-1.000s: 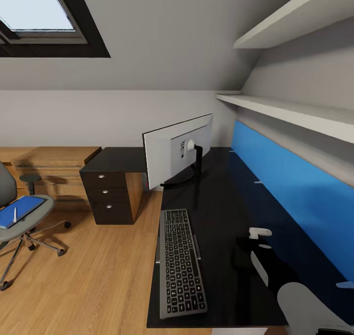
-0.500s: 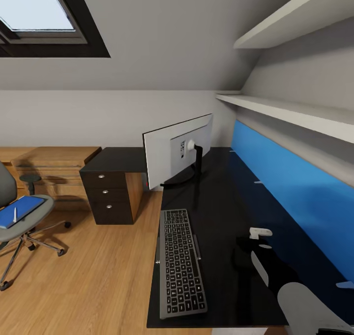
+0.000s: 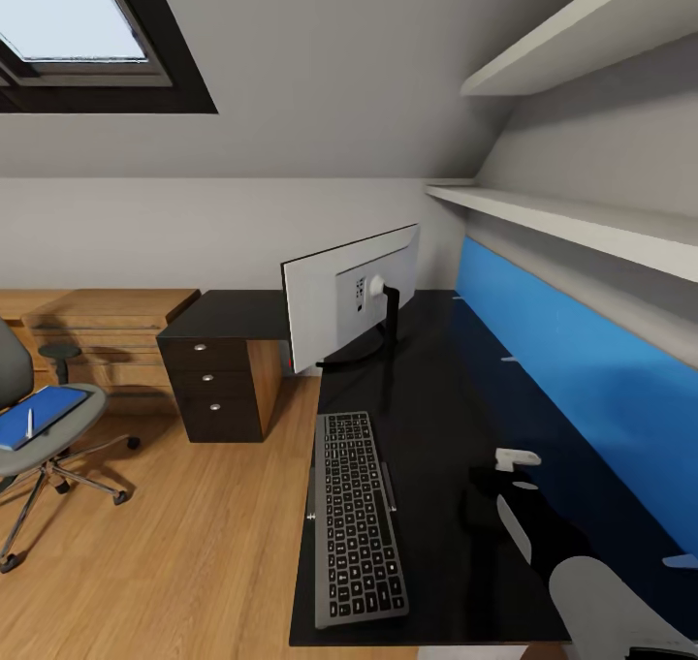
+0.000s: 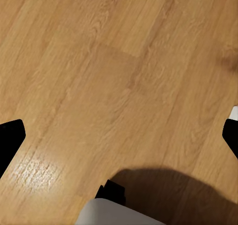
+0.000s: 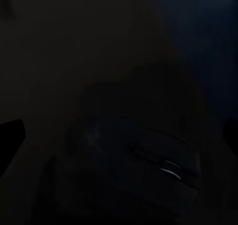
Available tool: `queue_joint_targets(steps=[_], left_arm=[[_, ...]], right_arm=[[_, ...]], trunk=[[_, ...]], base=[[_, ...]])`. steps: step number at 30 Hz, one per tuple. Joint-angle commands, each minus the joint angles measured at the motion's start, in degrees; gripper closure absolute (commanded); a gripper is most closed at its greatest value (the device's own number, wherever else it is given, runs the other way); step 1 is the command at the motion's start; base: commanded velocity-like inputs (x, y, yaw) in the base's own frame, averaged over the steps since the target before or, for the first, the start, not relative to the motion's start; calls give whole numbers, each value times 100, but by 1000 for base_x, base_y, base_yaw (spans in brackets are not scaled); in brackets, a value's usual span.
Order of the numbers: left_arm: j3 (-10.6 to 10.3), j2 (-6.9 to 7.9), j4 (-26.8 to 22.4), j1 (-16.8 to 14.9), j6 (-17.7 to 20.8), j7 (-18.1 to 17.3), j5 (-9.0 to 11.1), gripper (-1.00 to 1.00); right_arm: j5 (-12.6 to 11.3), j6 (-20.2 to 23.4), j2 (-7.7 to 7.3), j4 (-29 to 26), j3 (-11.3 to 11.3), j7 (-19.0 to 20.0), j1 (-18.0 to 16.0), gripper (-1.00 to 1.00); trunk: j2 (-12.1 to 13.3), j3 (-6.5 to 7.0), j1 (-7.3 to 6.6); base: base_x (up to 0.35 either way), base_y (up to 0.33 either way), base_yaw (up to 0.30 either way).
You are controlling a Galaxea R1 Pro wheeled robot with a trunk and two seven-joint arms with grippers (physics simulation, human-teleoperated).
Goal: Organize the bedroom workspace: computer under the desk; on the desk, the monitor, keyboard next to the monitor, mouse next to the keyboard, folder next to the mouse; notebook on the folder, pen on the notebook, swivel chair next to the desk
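**Ops:** Status on the right arm at that frame?

**Me:** My right gripper [image 5: 119, 134] hung over the desk [image 3: 436, 418], near-right part of the top, right of the keyboard [image 3: 357, 517]. Jaws were wide apart, nothing between them. The mouse [image 5: 141, 166] sat on the black top straight under the wrist camera, dark on dark, only the wheel glint readable.

**Ops:** Why there?

**Me:** My read: the mouse belongs next to the keyboard, and that spot fit. Whether I was about to pick it or had just set it down, I couldn't say from that moment. The pads weren't on it.

**Ops:** Arm pose?

**Me:** Forearm came in from the near-right corner, reaching forward and left, wrist pitched down at the desk.

**Ops:** Left side?

**Me:** My left gripper [image 4: 119, 136] was parked low, pointing at the wood floor [image 4: 99, 61], jaws apart and empty. Idle, I'd say, to stay out of the way.

**Ops:** Rest of the job?

**Me:** The monitor [image 3: 354, 297] stood on the desk beyond the keyboard, back towards me. The swivel chair [image 3: 24, 447] was far left, well apart from the desk. The folder [image 3: 47, 410] lay on its seat with the pen [image 3: 30, 422] on top. So the folder step wasn't done, and the chair wasn't in position.
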Motion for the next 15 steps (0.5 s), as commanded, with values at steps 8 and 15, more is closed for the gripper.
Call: queue_joint_targets(steps=[8,15], left_arm=[[1,-2,-17,2,20,14,56,-100],[1,-2,-18,2,20,16,58,-100]], right_arm=[[-28,32,-3,-5,-22,-151,-1,-100],[-28,32,3,-5,-23,-154,-1,-100]], trunk=[[-3,-5,0],[-3,-5,0]], base=[[0,0,0],[0,0,0]])
